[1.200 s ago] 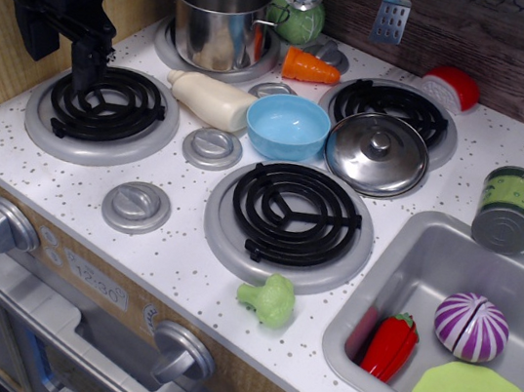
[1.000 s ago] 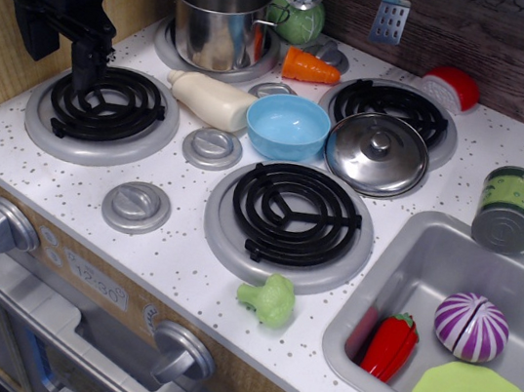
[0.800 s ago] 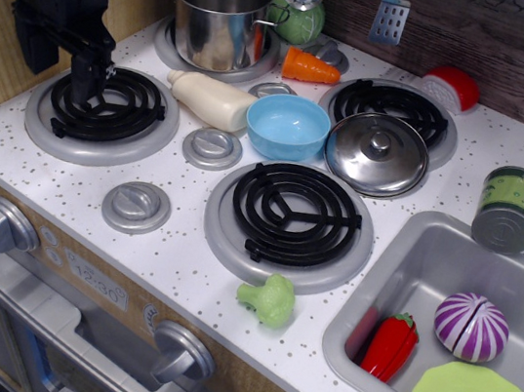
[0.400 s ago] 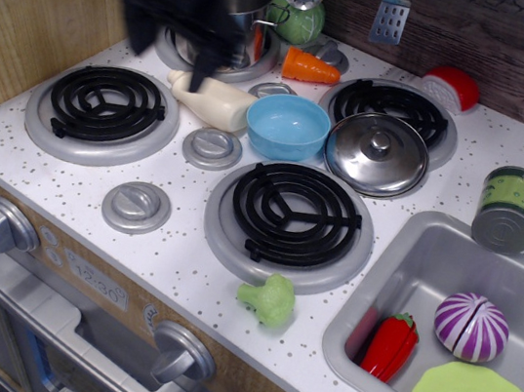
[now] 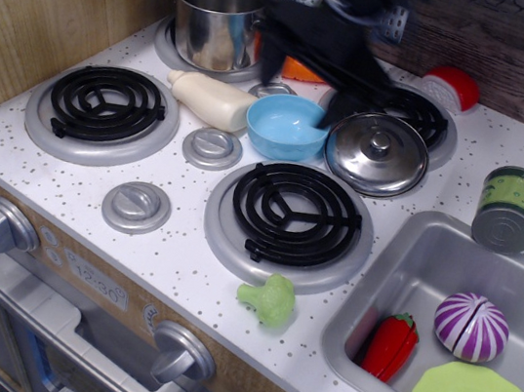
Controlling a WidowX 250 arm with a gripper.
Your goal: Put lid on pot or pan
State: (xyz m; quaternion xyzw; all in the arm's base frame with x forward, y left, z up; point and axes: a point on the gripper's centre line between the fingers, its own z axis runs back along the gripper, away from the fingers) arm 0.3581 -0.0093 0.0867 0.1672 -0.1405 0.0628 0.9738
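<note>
The steel domed lid (image 5: 377,154) with its small centre knob lies on the front edge of the back right burner (image 5: 422,116), next to the light blue bowl (image 5: 287,126). The tall steel pot (image 5: 218,14) stands open on the back left burner. My gripper (image 5: 331,111) is a dark, motion-blurred shape above the stove's back middle, between pot and lid. Its tip hangs just left of and above the lid, near the bowl's right rim. It holds nothing that I can see. The blur hides how its jaws stand.
A cream bottle (image 5: 212,100) lies left of the bowl. An orange carrot (image 5: 301,70) is partly hidden behind the gripper. A green can (image 5: 507,208) stands by the sink (image 5: 409,267), which holds a red pepper, a purple onion and a green leaf. Broccoli (image 5: 268,300) lies near the front edge.
My gripper has swept from above the front left burner, past the pot, to the right, and is now beside the lid. The lid, pot and bowl have not moved.
</note>
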